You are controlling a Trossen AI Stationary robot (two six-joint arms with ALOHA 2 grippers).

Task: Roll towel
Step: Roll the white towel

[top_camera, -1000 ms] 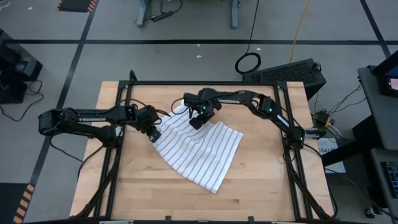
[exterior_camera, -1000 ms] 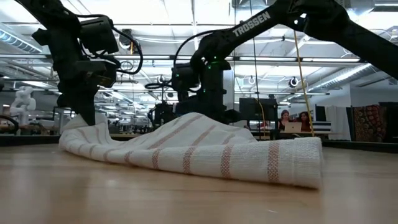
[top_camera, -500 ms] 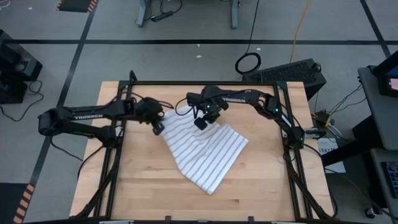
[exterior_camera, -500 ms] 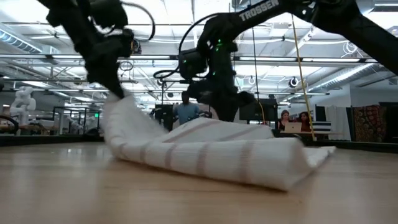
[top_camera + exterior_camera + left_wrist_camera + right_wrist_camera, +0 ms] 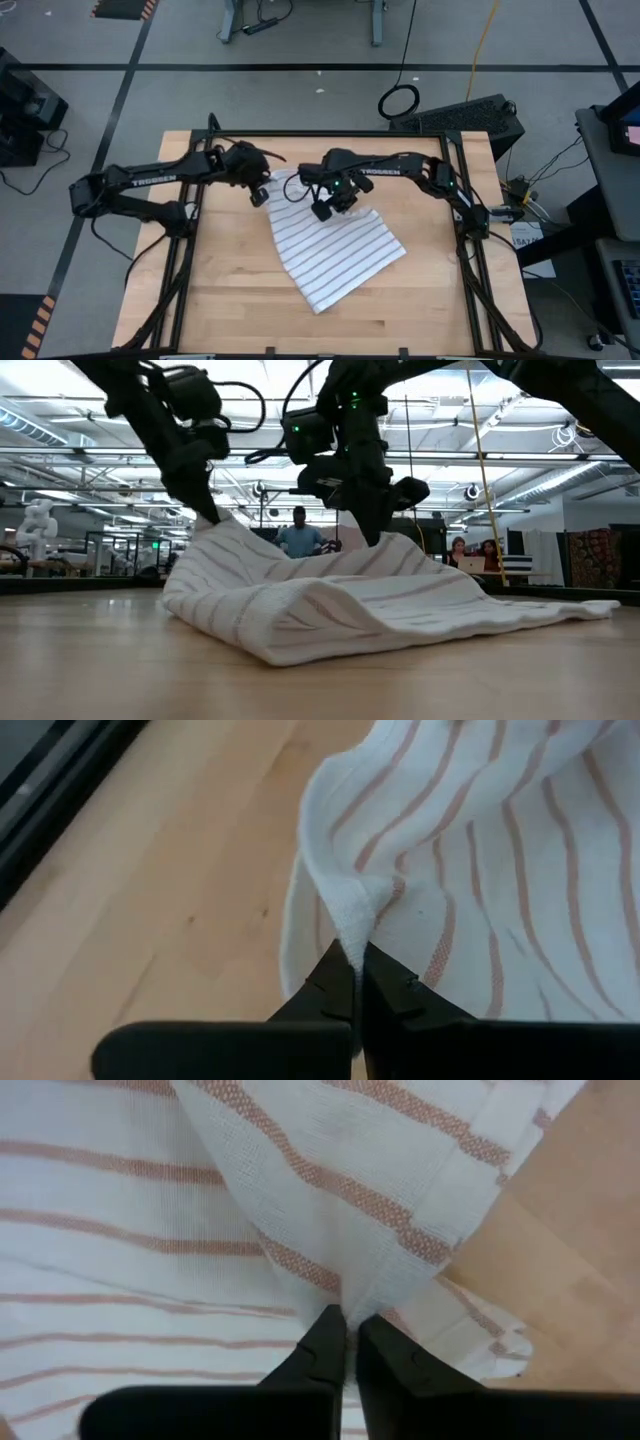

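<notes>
High: left tool (image 5: 259, 196) and right tool (image 5: 322, 211) each pinch a far corner of the towel (image 5: 335, 250); rest trails onto desk (image 5: 230, 300). Low: person (image 5: 298, 538) behind right tool. Wrists: both pinch cloth.

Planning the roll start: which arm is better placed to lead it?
Neither alone, probably. Left tool and right tool are each shut on the towel along its far edge, lifted off the table; rolling toward the near side likely needs both together.
</notes>
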